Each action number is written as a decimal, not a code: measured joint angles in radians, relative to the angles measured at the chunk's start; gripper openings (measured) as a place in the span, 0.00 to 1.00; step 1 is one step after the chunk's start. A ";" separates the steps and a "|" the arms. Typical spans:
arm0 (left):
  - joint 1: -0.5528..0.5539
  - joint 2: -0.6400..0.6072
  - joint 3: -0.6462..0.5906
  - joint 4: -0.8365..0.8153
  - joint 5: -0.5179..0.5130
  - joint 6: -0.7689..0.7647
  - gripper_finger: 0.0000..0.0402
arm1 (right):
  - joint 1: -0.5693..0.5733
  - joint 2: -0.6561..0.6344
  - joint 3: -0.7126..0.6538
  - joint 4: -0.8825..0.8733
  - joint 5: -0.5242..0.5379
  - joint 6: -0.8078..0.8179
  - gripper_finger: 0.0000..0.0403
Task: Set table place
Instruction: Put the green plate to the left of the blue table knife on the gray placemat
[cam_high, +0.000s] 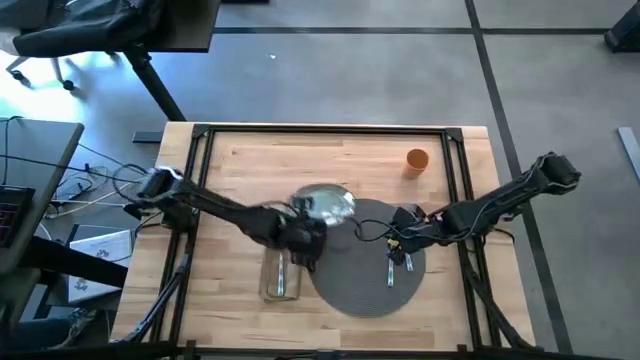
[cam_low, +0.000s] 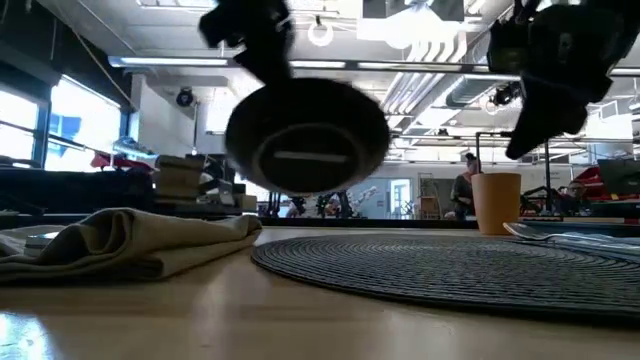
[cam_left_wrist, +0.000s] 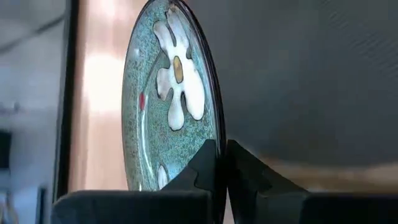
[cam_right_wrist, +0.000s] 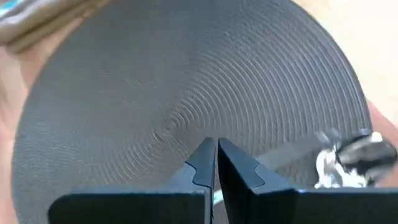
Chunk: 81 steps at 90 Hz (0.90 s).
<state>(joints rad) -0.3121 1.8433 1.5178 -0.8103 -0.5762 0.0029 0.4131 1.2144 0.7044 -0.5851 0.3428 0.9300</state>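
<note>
The left gripper (cam_high: 305, 235) is pinching the rim of the green floral plate (cam_high: 325, 203), its 2 fingers closed on the edge, and holding it lifted clear of the table (cam_high: 250, 160) over the far-left edge of the round grey woven mat (cam_high: 365, 285). The step in hand looks like carrying the plate to the mat; the next move calls for levelling it over the mat's centre, lowering it and letting go.

The right gripper (cam_high: 400, 248) is hovering over the mat's right side, fingers nearly closed and holding nothing visible. Metal cutlery (cam_high: 392, 272) is lying on the mat beneath it. The beige napkin (cam_high: 281, 278) is lying left of the mat, and the orange cup (cam_high: 417, 160) is standing far right.

How many cutlery pieces are there is hard to tell.
</note>
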 joint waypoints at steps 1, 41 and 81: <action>-0.005 0.014 0.015 0.000 -0.001 0.006 0.00 | 0.004 0.000 0.000 -0.007 0.001 0.007 0.00; -0.081 0.339 0.305 0.121 -0.003 0.065 0.00 | 0.229 -0.001 0.000 -0.246 0.091 0.362 0.00; -0.069 0.416 0.308 0.211 0.109 0.058 0.03 | 0.297 -0.001 0.001 -0.252 0.134 0.450 0.00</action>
<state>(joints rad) -0.3812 2.2597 1.8259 -0.5991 -0.4676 0.0611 0.7097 1.2137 0.7052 -0.8375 0.4767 1.3800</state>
